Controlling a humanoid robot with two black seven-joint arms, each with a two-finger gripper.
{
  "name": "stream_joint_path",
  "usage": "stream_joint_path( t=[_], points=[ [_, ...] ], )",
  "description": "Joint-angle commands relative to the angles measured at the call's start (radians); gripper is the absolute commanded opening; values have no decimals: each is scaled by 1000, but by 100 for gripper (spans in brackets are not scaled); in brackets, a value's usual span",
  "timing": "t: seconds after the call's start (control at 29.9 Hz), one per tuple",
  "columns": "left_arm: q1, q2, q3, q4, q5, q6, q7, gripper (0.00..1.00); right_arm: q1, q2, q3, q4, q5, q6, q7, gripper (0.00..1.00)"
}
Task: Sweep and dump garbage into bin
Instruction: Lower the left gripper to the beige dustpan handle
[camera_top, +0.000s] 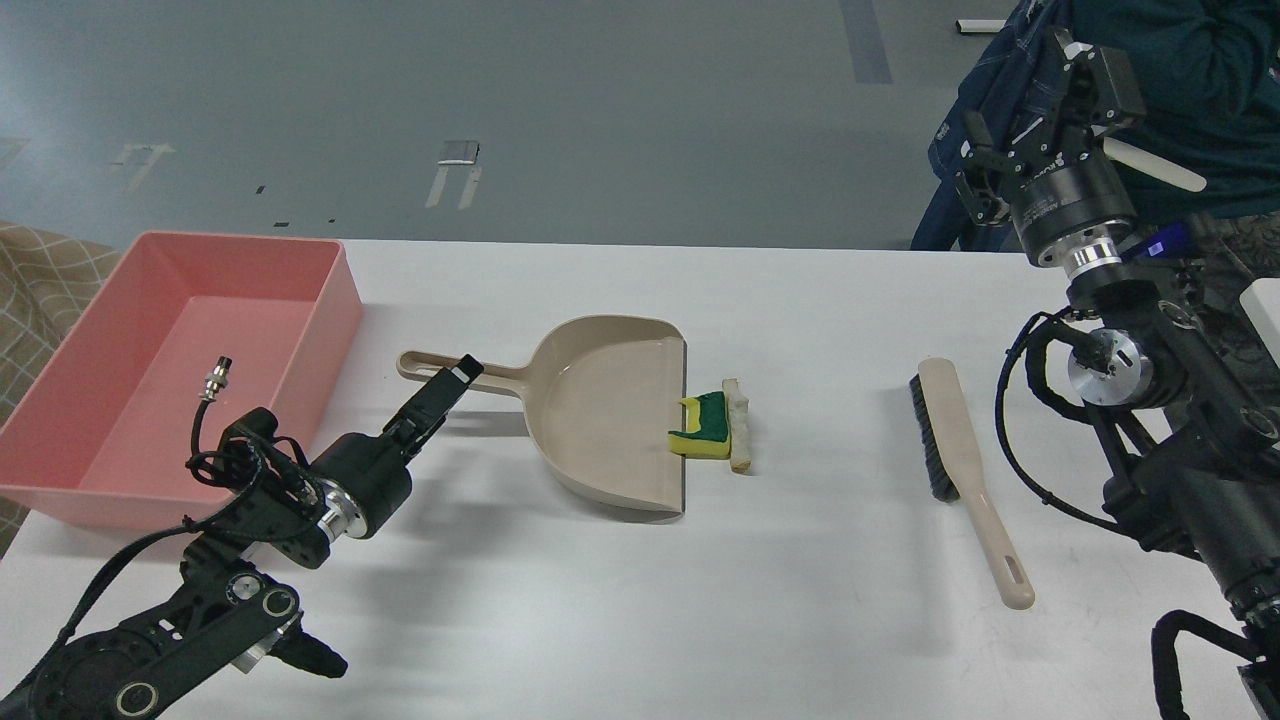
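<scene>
Two scraps, sponge piece (701, 428) and off-white strip (740, 424), sit at the dustpan (600, 415) lip, right of the left gripper (455, 374), grip unreadable; nudging the handle risks scattering them. Right gripper (1040, 130) hangs open, brush (960, 470) below.

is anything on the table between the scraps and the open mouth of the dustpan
Nothing visible. The sponge piece already lies at the dustpan lip, and the off-white strip lies just beyond it, on the side towards the brush.

A lab or test hall: a bare white tabletop (640, 600) stands on a grey floor (500, 100) marked with tape (458, 152).
</scene>
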Motion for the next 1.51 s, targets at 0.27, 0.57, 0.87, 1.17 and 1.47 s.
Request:
stream_joint_path(
  t=[0.27,0.57,0.87,1.17,1.47],
  points=[
    [-53,-100,-2,110,-2,25,-4,98,0,0,0,0,0,0,1,100],
    [-101,-141,0,205,-5,30,-16,98,0,0,2,9,-2,0,0,100],
    [-102,-155,0,214,0,30,-14,53,-5,-3,2,11,-2,0,0,100],
    [-104,-155,2,213,0,28,-4,0,-5,-3,2,11,-2,0,0,100],
    [-105,-155,0,204,0,28,-2,0,-2,-14,0,14,-2,0,0,100]
  ],
)
